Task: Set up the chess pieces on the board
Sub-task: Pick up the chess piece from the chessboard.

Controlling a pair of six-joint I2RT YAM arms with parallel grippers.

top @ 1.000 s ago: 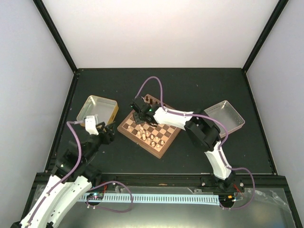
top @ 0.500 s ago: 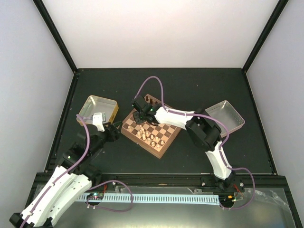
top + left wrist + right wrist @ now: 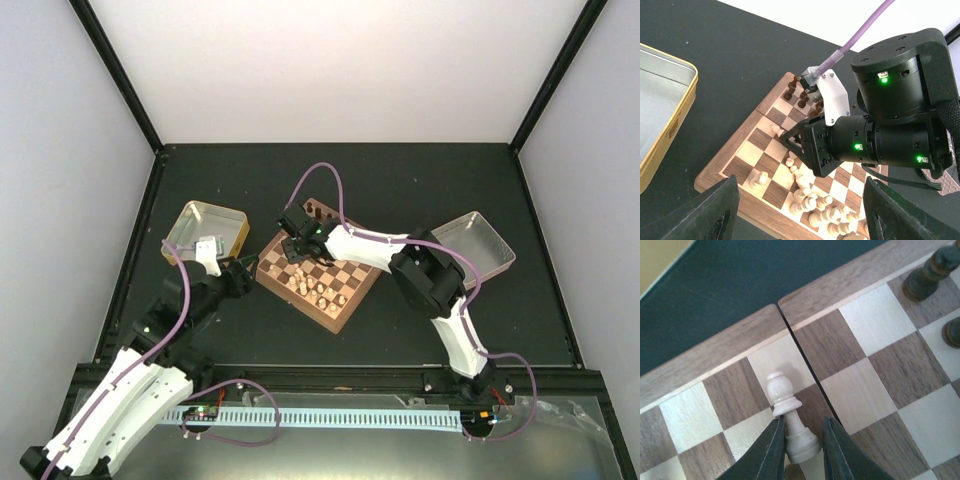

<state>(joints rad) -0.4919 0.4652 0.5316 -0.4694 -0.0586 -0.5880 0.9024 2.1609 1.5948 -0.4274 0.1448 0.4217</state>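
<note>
The board (image 3: 352,300) lies mid-table, turned like a diamond. My right gripper (image 3: 296,243) is low over its left part. In the right wrist view its fingers (image 3: 774,437) straddle a pale cream piece (image 3: 785,402) that lies tipped over by the board's centre seam near the rim (image 3: 715,350). The left finger touches the stem and a slim gap shows on the right. The same piece shows in the left wrist view (image 3: 775,130). Several pale pieces (image 3: 815,205) stand grouped at the near side. Dark pieces (image 3: 802,97) stand at the far end. My left gripper (image 3: 244,270) is open and empty by the board's left corner.
A gold-walled tin (image 3: 205,228) sits left of the board and shows in the left wrist view (image 3: 670,125). A silver tray (image 3: 475,245) sits at the right. The right arm (image 3: 430,280) stretches across the board's right side.
My left arm has moved slightly right, bringing its gripper close to the board's left corner. The right gripper has stayed over the same spot.
</note>
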